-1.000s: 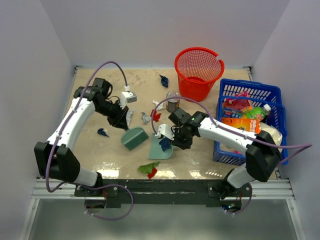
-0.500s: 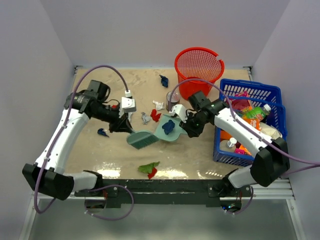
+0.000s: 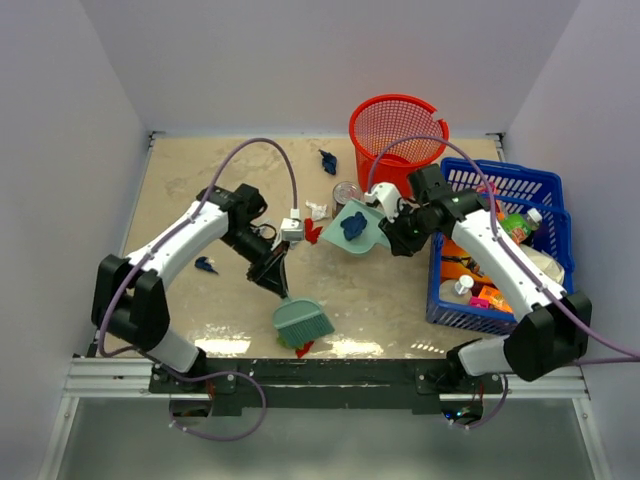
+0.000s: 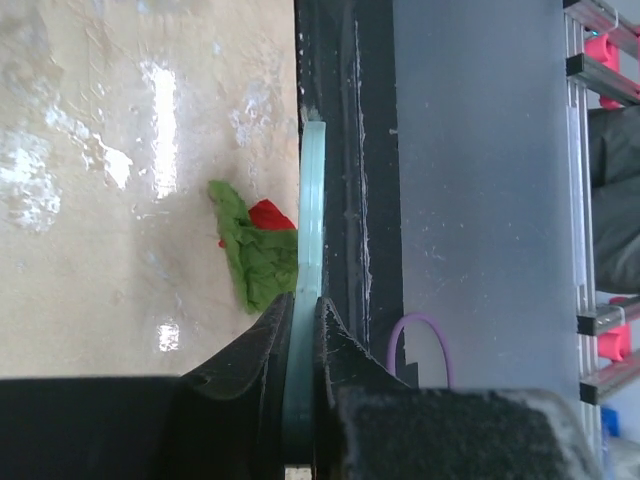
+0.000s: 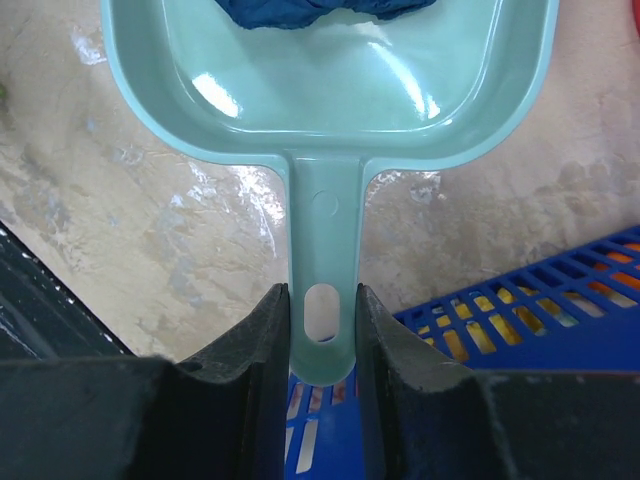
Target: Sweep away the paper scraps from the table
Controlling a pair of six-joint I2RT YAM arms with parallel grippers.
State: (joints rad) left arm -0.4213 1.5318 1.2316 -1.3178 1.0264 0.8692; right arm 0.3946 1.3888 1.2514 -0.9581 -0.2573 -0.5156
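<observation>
My left gripper (image 3: 279, 284) is shut on the handle of a teal hand brush (image 3: 301, 322), whose head is down at the table's (image 3: 180, 190) front edge. In the left wrist view the brush (image 4: 309, 200) is edge-on between the shut fingers, right beside a green scrap (image 4: 256, 258) and a red scrap (image 4: 269, 214). My right gripper (image 3: 396, 232) is shut on the handle of a pale teal dustpan (image 3: 358, 232) held near the red basket, with a dark blue scrap (image 3: 352, 227) in it. Other scraps lie about: dark blue (image 3: 327, 160), dark blue (image 3: 206, 265), white (image 3: 318, 210), red (image 3: 312, 231).
A red mesh basket (image 3: 398, 140) stands at the back right. A blue crate (image 3: 500, 185) of packaged goods stands along the right side and also shows in the right wrist view (image 5: 520, 310). A tin can (image 3: 346, 190) sits behind the dustpan. The black front rail (image 4: 345, 150) is next to the brush.
My left arm has swung the brush from the table's middle to the front edge, by the green and red scraps. My right arm has lifted the dustpan with the blue scrap back and right.
</observation>
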